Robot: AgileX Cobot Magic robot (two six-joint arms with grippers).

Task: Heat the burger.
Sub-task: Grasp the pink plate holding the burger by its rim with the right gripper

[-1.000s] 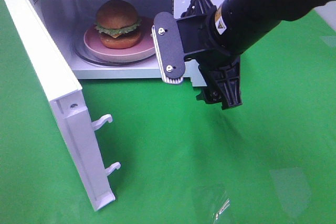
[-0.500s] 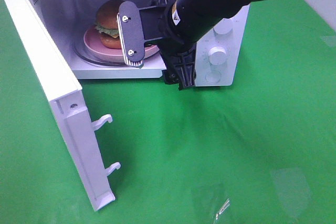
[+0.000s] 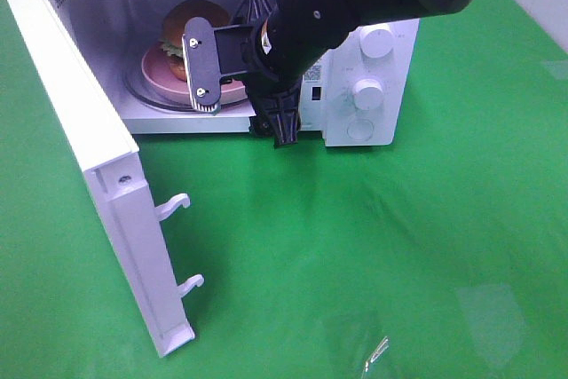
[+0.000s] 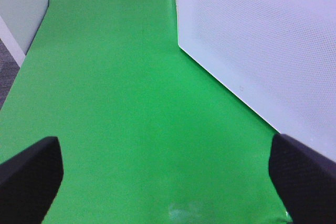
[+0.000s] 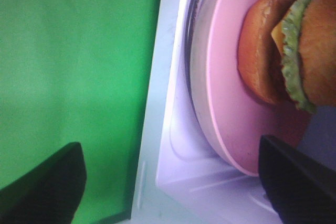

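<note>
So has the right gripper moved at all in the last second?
Yes. The right gripper has swung left across the microwave front, from over the control panel to the open cavity, and now sits in front of the burger.

Both grippers' fingers (image 3: 202, 73) wide apart.

The burger (image 3: 182, 28) sits on the plate (image 3: 153, 73) inside the microwave (image 3: 373, 86); my right gripper (image 3: 240, 86) is at its mouth, the door (image 3: 80, 148) swung out left.
</note>
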